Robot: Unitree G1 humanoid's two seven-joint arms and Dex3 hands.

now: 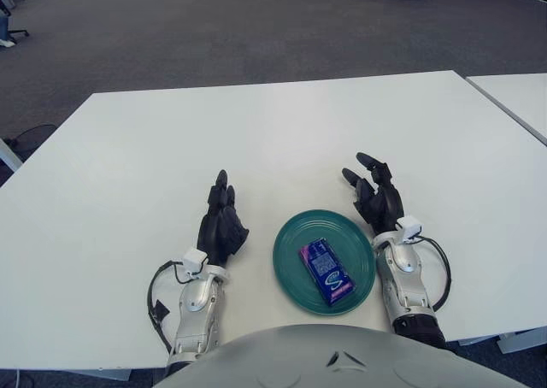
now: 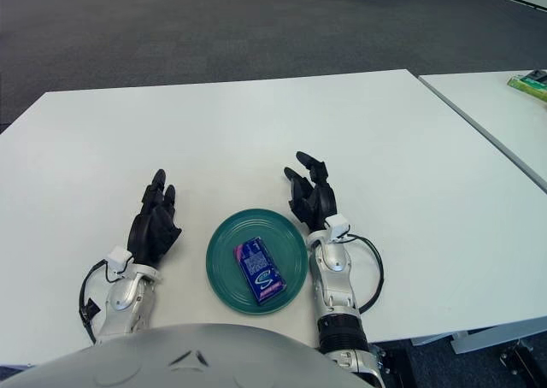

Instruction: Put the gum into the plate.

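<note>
A blue and purple gum pack [image 1: 326, 271] lies flat inside the round teal plate [image 1: 291, 238] near the front edge of the white table. My right hand [image 1: 373, 191] is at the plate's right rim, fingers spread, holding nothing. My left hand [image 1: 222, 217] shows to the left of the plate, fingers relaxed and extended, holding nothing.
The white table [image 1: 256, 140] stretches far back and to both sides. A second white table [image 2: 504, 123] stands to the right with a green object [image 2: 532, 84] on it. Dark carpet lies beyond.
</note>
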